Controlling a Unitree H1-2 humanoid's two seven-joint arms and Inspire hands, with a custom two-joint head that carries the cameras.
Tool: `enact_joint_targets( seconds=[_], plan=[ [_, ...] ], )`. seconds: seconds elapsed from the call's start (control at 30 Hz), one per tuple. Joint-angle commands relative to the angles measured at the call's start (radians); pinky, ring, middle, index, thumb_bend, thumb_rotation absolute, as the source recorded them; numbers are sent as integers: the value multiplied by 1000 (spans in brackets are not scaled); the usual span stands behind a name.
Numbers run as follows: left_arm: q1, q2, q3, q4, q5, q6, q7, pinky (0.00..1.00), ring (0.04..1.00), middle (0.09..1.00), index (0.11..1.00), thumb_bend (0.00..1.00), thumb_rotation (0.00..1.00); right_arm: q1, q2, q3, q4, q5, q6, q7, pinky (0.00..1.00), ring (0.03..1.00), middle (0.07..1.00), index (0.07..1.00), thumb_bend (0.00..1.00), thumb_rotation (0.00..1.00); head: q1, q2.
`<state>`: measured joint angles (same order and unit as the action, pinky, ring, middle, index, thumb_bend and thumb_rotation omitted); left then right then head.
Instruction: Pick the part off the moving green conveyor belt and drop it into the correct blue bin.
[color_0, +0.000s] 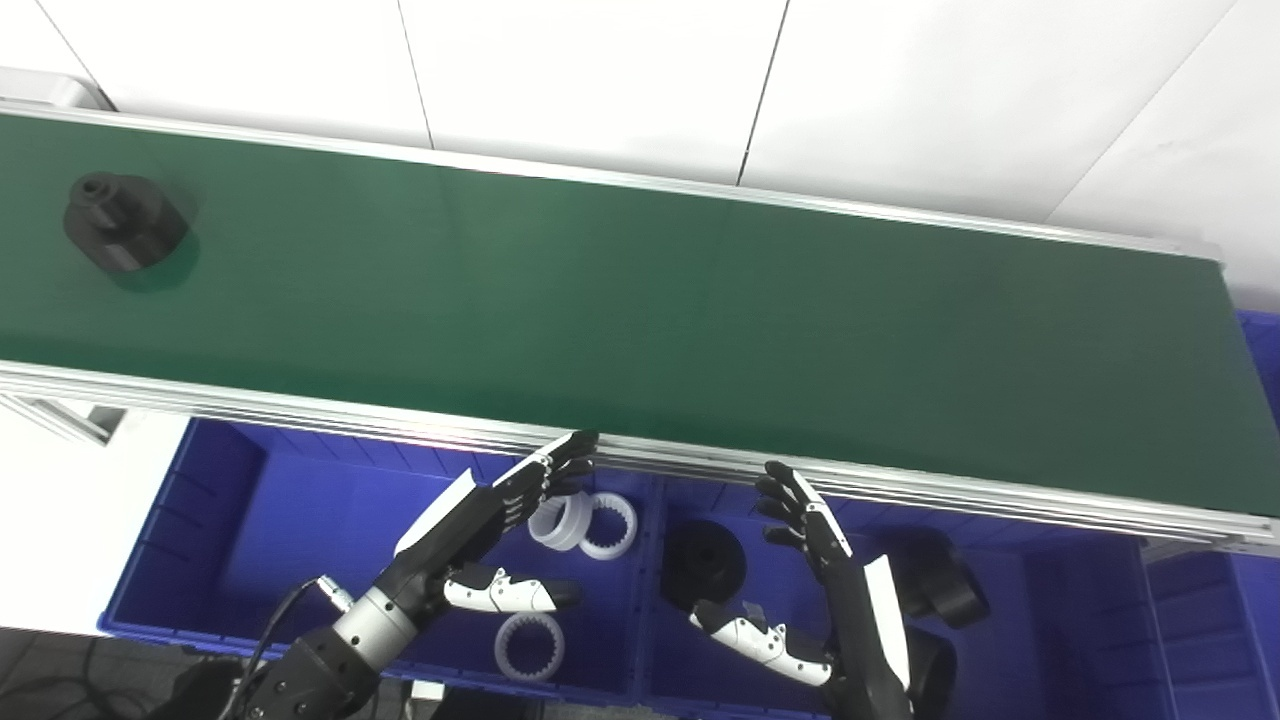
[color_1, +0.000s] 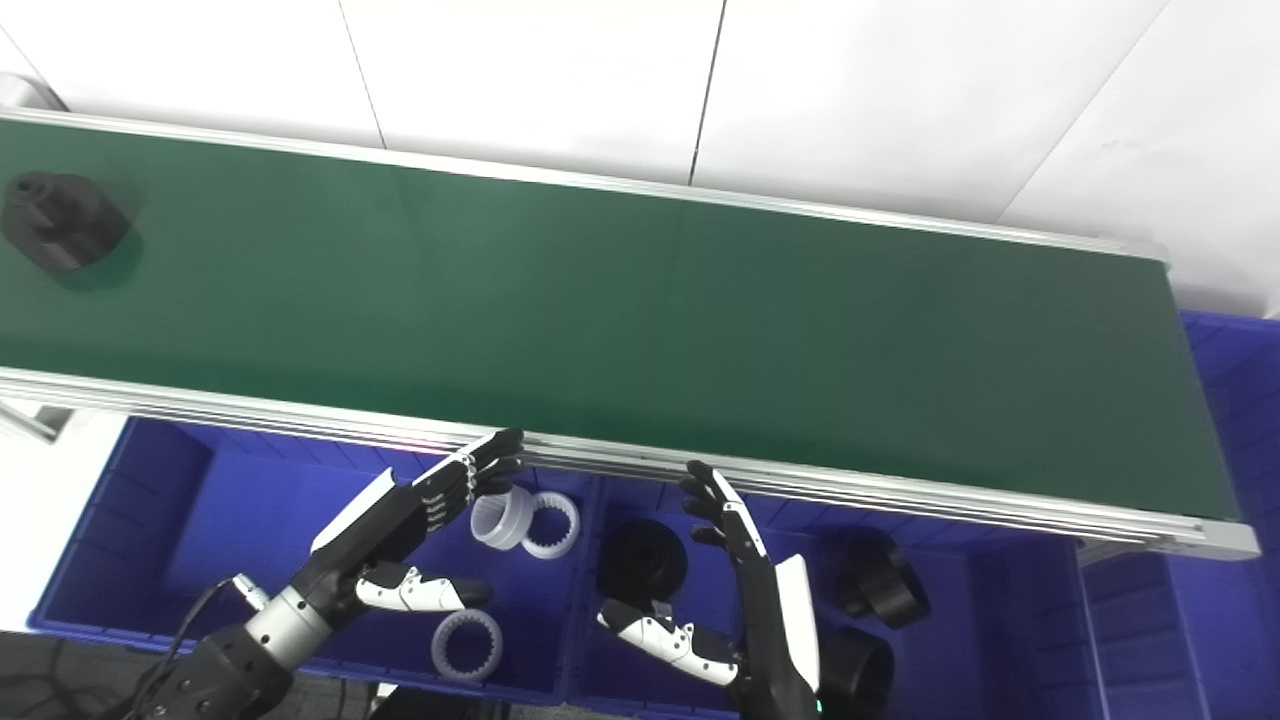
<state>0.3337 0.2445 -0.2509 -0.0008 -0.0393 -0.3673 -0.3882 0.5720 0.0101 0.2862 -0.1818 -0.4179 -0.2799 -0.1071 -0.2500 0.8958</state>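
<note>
Part (color_0: 122, 221), black and stepped, sat at the far left end of the green conveyor belt (color_0: 640, 320), well apart from both hands. Below the belt's near rail we noted the left blue bin (color_0: 200, 520) holding white toothed rings (color_0: 585, 522), and the right blue bin (color_0: 1060, 600) holding black parts (color_0: 703, 563) that looked like the one on the belt.

The left hand (color_0: 480, 530) hovered over the left bin, fingers stretched apart, thumb out to the side, holding nothing; its fingertips (color_0: 575, 445) lay just at the rail. The right hand (color_0: 810, 560) was likewise spread and empty over the right bin.

Risks, as we judged them: the belt moves, so a reach timed badly could close on air or knock the part askew. The part's rounded, stepped shape might roll or slip from a shallow grasp. Fingertips so near the rail could catch on it when lifting. Dropping the black part among the white rings would be a sorting error; we expected the right bin to be correct.
</note>
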Motion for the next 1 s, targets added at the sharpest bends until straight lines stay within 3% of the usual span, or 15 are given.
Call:
enact_joint_targets(
  seconds=[0.0, 0.77, 0.83, 0.87, 0.9, 0.93, 0.97],
  plan=[
    [-8, 6, 2, -18, 5, -25, 3, 818, 885, 926, 930, 867, 415, 2, 7, 0, -22, -1, -19, -11, 725, 803, 837, 880, 791, 440, 1, -2],
    [-9, 16, 1, -25, 47, -45, 12, 840, 906, 941, 933, 861, 438, 4, 11, 1, -27, 1, -18, -12, 719, 802, 833, 878, 794, 442, -11, 3],
    [-9, 18, 2, -20, 41, -49, 9, 843, 907, 940, 935, 861, 437, 5, 13, 3, -27, -3, -15, -12, 721, 803, 834, 879, 783, 437, -32, -1],
    [-10, 22, 5, -15, 36, -55, 8, 843, 906, 940, 935, 859, 436, 5, 17, 6, -24, -8, -14, -14, 719, 803, 834, 879, 779, 435, -98, -7],
    [-11, 25, 7, -10, 30, -58, 6, 844, 908, 940, 934, 859, 435, 5, 21, 9, -22, -16, -14, -16, 717, 803, 834, 879, 777, 437, -98, -7],
    [-13, 32, 9, -4, 15, -60, -2, 846, 910, 940, 933, 861, 433, 3, 27, 13, -18, -28, -11, -19, 714, 802, 834, 878, 775, 441, -187, -20],
    [-16, 40, 10, 5, -13, -61, -17, 861, 917, 943, 935, 862, 432, 1, 33, 17, -10, -39, -13, -25, 707, 801, 833, 878, 777, 449, -200, -22]
  ],
)
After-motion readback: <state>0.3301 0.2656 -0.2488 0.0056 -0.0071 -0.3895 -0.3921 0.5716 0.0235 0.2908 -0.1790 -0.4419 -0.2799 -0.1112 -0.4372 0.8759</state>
